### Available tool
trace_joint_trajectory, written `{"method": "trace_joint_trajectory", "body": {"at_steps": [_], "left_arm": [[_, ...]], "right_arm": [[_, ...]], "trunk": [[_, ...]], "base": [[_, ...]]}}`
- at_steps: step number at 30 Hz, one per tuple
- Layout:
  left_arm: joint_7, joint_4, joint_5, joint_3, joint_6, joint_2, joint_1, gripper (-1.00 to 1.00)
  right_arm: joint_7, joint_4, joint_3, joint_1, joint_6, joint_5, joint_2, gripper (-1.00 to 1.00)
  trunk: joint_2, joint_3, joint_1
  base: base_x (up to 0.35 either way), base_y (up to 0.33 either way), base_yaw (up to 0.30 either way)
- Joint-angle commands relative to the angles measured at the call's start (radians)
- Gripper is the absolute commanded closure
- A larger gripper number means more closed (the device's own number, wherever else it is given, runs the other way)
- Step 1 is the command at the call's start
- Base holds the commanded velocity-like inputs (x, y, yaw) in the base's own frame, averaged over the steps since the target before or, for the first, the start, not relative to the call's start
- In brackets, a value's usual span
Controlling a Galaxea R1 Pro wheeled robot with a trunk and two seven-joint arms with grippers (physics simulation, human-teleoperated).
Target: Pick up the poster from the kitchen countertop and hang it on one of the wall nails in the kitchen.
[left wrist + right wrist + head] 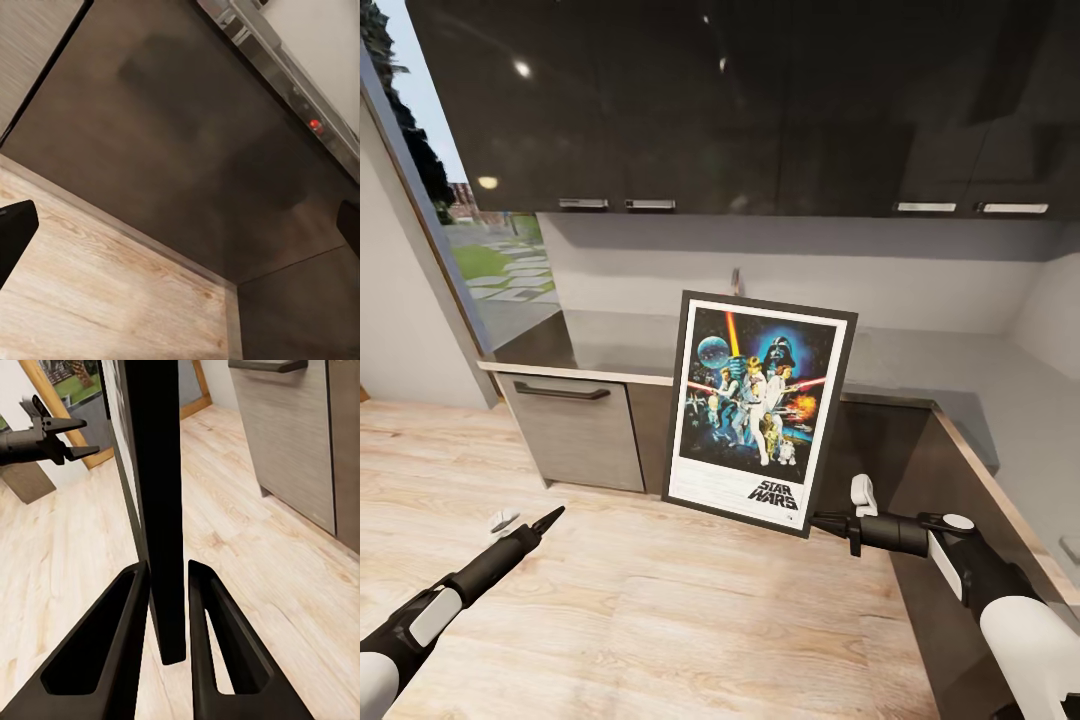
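Poster [760, 412] held upright above the floor [660, 620], its frame edge [161, 510] seen pinched by the right hand [169, 607], left hand [525, 525] spread, kitchen countertop [620, 345] behind.

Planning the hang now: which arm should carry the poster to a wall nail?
Right. The right gripper already clamps the poster by its lower corner, frame edge between its fingers. The left gripper hangs free over the floor, holding nothing.

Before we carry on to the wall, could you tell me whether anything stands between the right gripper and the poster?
Nothing does: the right gripper is already shut on the poster, its fingers clamping the black frame edge, and holds it upright in front of the kitchen countertop.
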Motion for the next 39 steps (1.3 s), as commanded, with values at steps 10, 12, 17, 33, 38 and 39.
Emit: {"method": "trace_joint_trajectory", "body": {"at_steps": [10, 12, 17, 33, 38, 39], "left_arm": [[-0.003, 0.001, 0.008, -0.003, 0.005, 0.001, -0.001, -1.0], [-0.003, 0.001, 0.008, -0.003, 0.005, 0.001, -0.001, -1.0], [-0.003, 0.001, 0.008, -0.003, 0.005, 0.001, 0.0, -1.0], [-0.003, 0.002, 0.012, -0.003, 0.005, 0.001, -0.001, -1.0], [-0.003, 0.002, 0.013, -0.003, 0.005, 0.001, -0.001, -1.0], [-0.003, 0.002, 0.013, -0.003, 0.005, 0.001, -0.001, -1.0]], "right_arm": [[0.005, 0.0, -0.002, -0.001, 0.004, -0.002, 0.0, 1.0], [0.005, 0.0, -0.002, -0.001, 0.004, -0.002, 0.0, 1.0], [0.005, 0.0, -0.002, -0.001, 0.004, -0.002, 0.0, 1.0], [0.006, 0.0, -0.002, -0.001, 0.004, -0.003, 0.0, 1.0], [0.006, 0.0, -0.001, -0.001, 0.003, -0.003, 0.0, 1.0], [0.006, 0.0, -0.001, -0.001, 0.003, -0.003, 0.0, 1.0]], "trunk": [[0.019, 0.007, -0.011], [0.019, 0.007, -0.011], [0.019, 0.007, -0.011], [0.019, 0.007, -0.011], [0.019, 0.007, -0.011], [0.019, 0.007, -0.011]], "base": [[0.0, 0.0, 0.0], [0.0, 0.0, 0.0], [0.0, 0.0, 0.0], [0.0, 0.023, 0.0], [0.0, 0.232, 0.0], [0.0, 0.267, 0.009]]}}
